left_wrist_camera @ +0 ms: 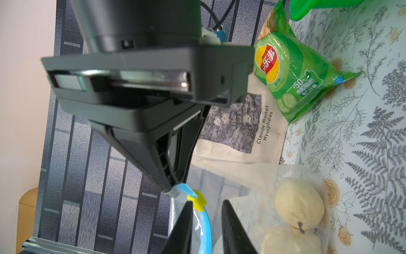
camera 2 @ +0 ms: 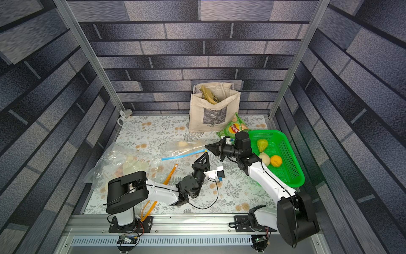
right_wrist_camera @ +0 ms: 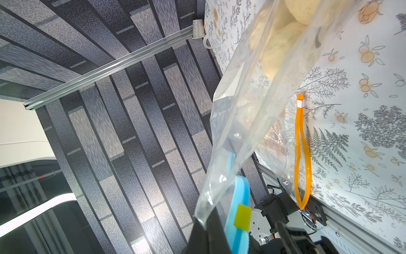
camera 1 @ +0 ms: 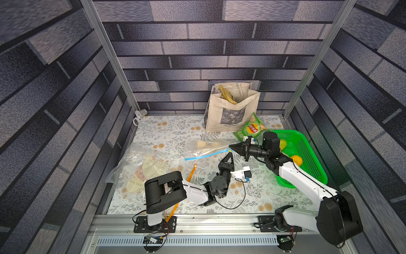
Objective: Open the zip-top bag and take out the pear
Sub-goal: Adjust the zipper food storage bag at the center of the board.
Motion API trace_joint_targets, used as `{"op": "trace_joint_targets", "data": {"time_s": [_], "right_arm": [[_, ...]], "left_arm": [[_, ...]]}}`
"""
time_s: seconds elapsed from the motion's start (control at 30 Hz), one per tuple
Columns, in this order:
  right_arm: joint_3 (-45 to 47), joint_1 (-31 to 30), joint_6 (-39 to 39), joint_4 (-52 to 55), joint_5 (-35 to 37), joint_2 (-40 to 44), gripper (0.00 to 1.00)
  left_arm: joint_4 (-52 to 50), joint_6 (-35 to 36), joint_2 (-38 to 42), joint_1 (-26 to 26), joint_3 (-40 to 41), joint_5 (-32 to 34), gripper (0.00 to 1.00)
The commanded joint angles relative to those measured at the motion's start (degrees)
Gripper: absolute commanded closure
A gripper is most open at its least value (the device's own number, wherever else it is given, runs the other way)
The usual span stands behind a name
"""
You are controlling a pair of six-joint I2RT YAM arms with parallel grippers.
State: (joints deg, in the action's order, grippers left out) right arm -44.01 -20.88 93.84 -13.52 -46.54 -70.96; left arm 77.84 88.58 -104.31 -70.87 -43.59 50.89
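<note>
Zip-top bag point(camera 1: 204, 147) lies about the middle of the bench point(camera 1: 171, 132), a little toward the far edge, in front of the tote bag point(camera 1: 230, 110). Its blue zip strip point(camera 1: 204, 155) runs along the side facing the near edge. The right gripper point(camera 1: 230, 146) reaches in from the right edge with its jaws pinched together on the bag's corner, just beside the yellow slider point(left_wrist_camera: 197, 200); the right wrist view shows the film drawn taut out of the jaws. The left gripper point(left_wrist_camera: 207, 220) points at the same corner from the near side, jaws a little apart. The zip strip passes between its fingers point(left_wrist_camera: 184, 226) and runs close along one of them; I see no squeeze on it. The slider sits at the corner end of the strip, and whether the zip is parted I cannot tell. The pear point(left_wrist_camera: 298, 202) is inside the bag, pale and lying against a second pear point(left_wrist_camera: 290, 242), stem ends facing. Also noted: a crisp packet point(camera 1: 251, 128) and a green basket point(camera 1: 307, 149) with fruit by the right edge, a crumpled plastic bag point(camera 1: 136, 167) at the left edge, and an orange strip point(camera 1: 191, 172) near the left arm.
</note>
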Motion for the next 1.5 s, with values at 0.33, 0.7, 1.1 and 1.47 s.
{"op": "trace_joint_targets", "data": {"time_s": [0.33,0.7,1.1,1.47], "right_arm": [[-0.17,-0.47,-0.85,0.86,-0.41,1.59,1.00],[0.06,-0.45,-1.03,1.30,-0.33,2.49,1.00],[-0.34,-0.42,-4.16,3.30,0.91,1.20,0.65],[-19.23,0.87,-33.98,28.71,6.64,-3.71,0.44]], "left_arm": [[2.31,2.10,1.84,1.93,-3.40,1.70,0.72],[2.25,3.19,-0.52,1.80,-5.15,0.83,0.80],[2.24,3.88,0.74,1.53,-4.59,1.98,0.99],[-20.57,-9.85,21.70,0.94,0.54,-0.98,1.00]]}}
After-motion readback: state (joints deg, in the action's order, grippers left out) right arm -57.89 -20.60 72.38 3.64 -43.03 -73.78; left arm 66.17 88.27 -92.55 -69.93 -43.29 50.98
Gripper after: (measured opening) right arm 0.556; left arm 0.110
